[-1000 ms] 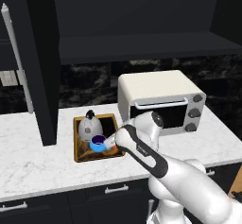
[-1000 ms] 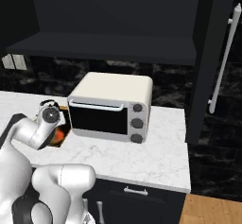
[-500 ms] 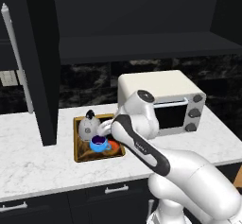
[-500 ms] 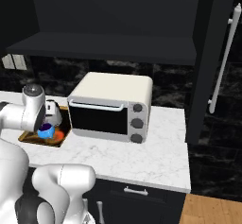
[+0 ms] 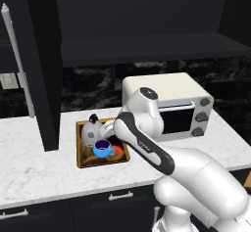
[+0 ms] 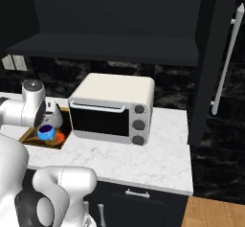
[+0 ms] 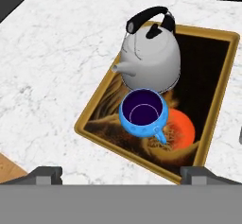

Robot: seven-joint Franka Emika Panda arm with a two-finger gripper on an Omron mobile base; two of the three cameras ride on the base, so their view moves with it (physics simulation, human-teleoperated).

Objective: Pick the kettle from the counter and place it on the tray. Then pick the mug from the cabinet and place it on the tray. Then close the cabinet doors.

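The grey speckled kettle stands upright on the golden-rimmed tray, black handle on top. The blue mug sits upright just in front of it on the same tray, handle toward the orange blob. My gripper hovers above the tray, open, with nothing between its fingers and clear of both. From the left base view the kettle and mug show left of my forearm. The cabinet doors stand swung open, and the cabinet shelf behind them is dark.
A white toaster oven stands on the counter right beside the tray. The open left door with its silver bar handle hangs over the counter left of the tray. The right door's handle sits far right.
My arm has lifted and pulled back from the mug, its elbow now higher. The mug and kettle stay put on the tray. The gripper remains open.
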